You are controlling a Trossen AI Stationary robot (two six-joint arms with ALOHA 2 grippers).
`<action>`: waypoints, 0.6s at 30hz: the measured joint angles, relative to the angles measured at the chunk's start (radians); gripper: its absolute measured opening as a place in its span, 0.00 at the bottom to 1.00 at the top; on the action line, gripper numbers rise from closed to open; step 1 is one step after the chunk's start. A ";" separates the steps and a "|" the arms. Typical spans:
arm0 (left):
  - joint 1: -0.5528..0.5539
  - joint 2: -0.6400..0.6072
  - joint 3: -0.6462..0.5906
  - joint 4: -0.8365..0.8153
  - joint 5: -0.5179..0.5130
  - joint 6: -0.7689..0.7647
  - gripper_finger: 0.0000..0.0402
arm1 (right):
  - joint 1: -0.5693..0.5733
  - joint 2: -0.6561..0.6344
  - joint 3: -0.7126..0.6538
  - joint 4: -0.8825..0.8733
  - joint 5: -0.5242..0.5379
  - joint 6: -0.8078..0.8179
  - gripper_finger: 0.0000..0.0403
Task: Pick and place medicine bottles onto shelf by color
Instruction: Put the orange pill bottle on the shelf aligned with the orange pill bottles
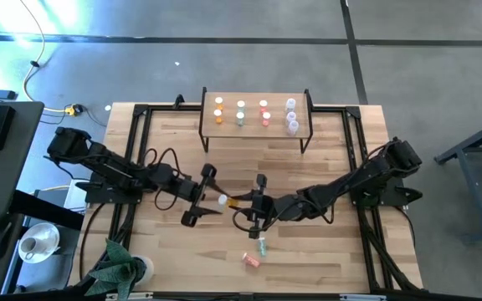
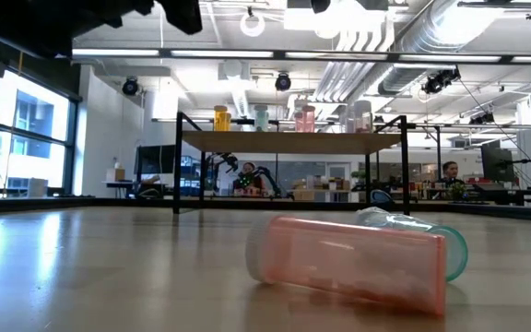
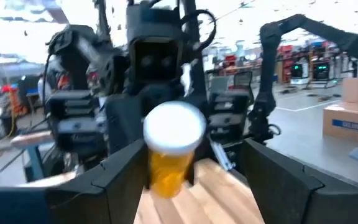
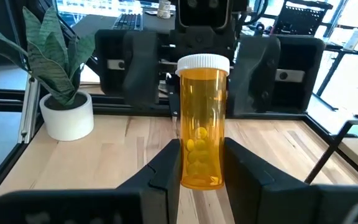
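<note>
Right gripper (image 4: 194, 163): I see its fingers clamped on the orange, white-capped plastic bottle (image 4: 201, 121), above the wooden tabletop (image 1: 325, 171).
Left gripper (image 1: 197, 194): fingers spread wide around the cap end, not gripping.

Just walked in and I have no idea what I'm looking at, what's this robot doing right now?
It is sorting small medicine bottles onto the shelf, which already carries several in colour groups. The right gripper is shut on an orange bottle, holding it upright above mid-table. The left gripper faces it with its fingers open around the bottle's white cap, not closed on it; this looks like a handover. A pink bottle and a green bottle lie on the table.
</note>
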 joint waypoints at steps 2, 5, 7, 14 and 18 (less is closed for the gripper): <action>-0.013 0.000 0.000 0.020 -0.003 0.004 0.61 | 0.000 0.000 0.000 0.003 -0.003 -0.006 0.21; -0.022 0.000 0.000 0.034 -0.003 0.004 0.61 | 0.000 0.000 0.000 0.007 -0.013 -0.014 0.21; -0.023 0.000 0.000 0.036 -0.003 0.004 0.61 | -0.003 0.000 0.000 0.008 -0.050 -0.017 0.21; -0.022 0.000 0.000 0.064 -0.003 0.004 0.61 | -0.022 0.000 0.000 0.015 -0.098 -0.017 0.21; -0.022 0.000 0.000 0.065 -0.003 0.003 0.61 | -0.034 0.008 -0.002 0.022 -0.127 -0.017 0.21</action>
